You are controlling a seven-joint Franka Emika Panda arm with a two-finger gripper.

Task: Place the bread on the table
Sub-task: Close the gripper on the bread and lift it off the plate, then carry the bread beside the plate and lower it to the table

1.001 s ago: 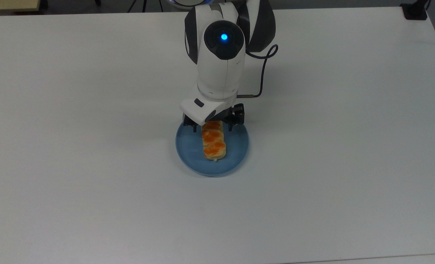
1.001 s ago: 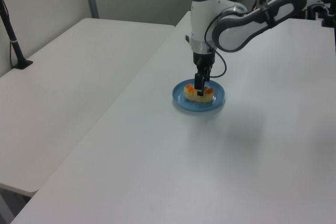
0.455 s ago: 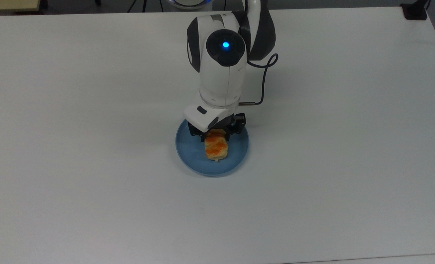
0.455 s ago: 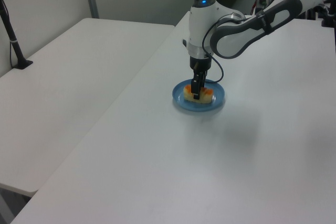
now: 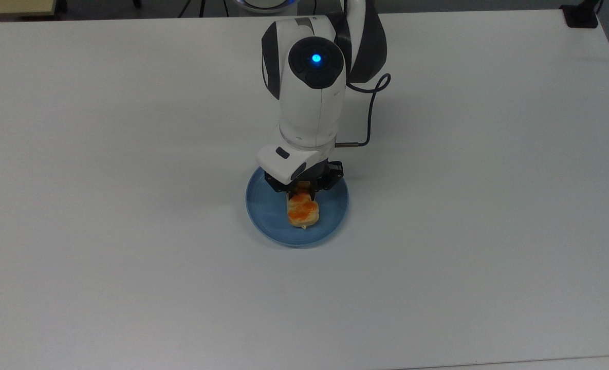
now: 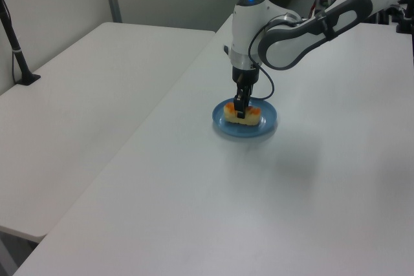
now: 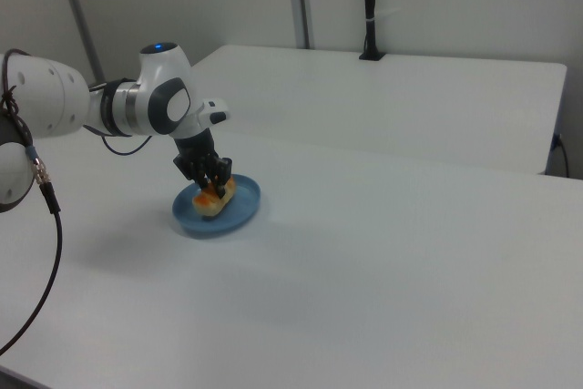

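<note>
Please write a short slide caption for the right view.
Panda gripper lowered onto the bread on a blue plate, white table around.

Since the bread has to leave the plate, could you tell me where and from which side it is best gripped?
Grip the bread across its narrow width near the middle, coming straight down from above. It lies flat on the blue plate, oblong, with its long sides free, so fingers can probably straddle it without hitting the rim. The gripper is placed that way.
</note>
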